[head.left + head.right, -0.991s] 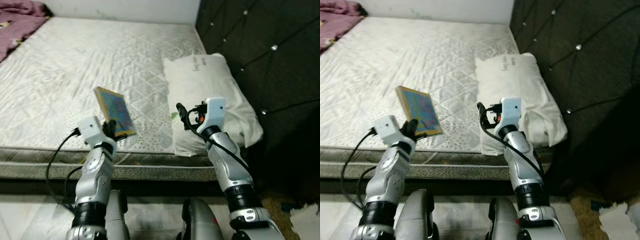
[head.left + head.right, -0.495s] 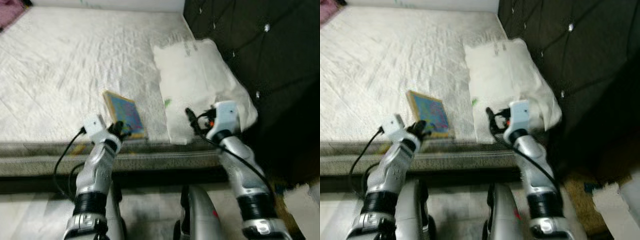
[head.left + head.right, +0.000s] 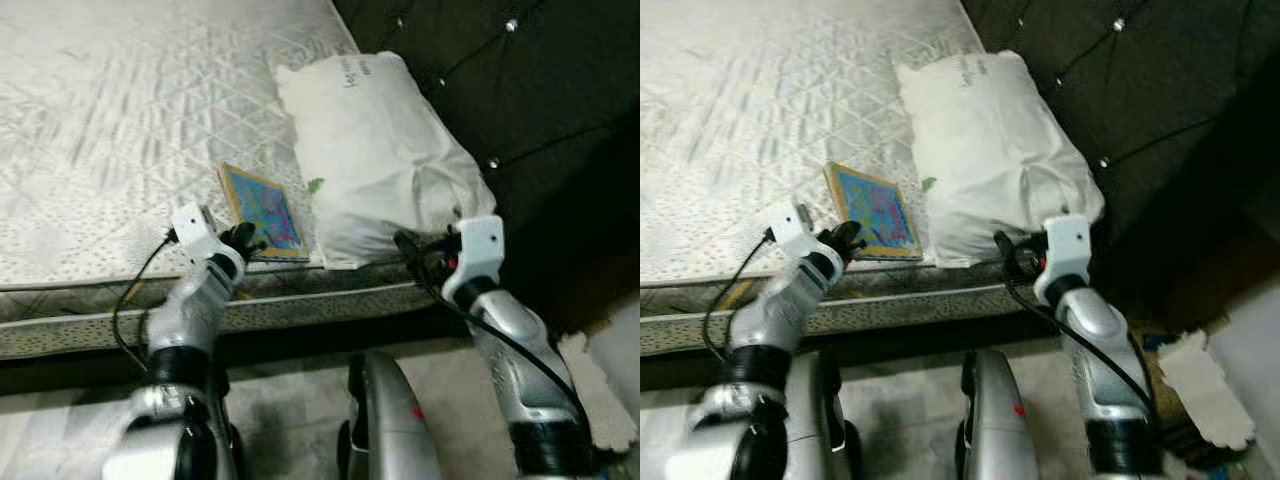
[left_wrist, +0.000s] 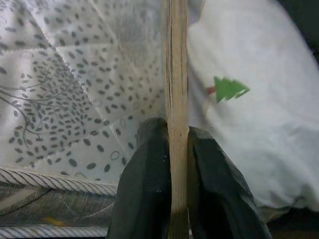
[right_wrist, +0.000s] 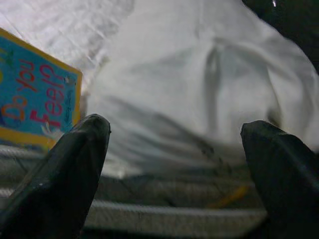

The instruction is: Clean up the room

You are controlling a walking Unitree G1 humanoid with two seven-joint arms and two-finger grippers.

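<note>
Since a second ago the head camera has swung toward the headboard, and the book [image 3: 262, 211] now lies lower, close to the mattress by its front edge, where before it was held tilted up. The left claw [image 3: 240, 239] pinches the book's near corner — in the left wrist view its two black fingers [image 4: 144, 189] press on both sides of the thin, pale page edge. The book has a blue cover with a yellow border, and red letters show on it in the right wrist view. It sits just beside the white pillow [image 3: 380, 160], which has a small green tree mark [image 4: 227, 88] on its side.

The right claw [image 3: 410, 250] is held out in front of the pillow's near end, above the bed's edge. Its fingers [image 5: 75, 164] are spread wide apart — they grip nothing. A dark padded headboard [image 3: 520, 90] with shiny buttons stands behind the pillow. The mattress [image 3: 120, 120] is white with a stitched pattern.
</note>
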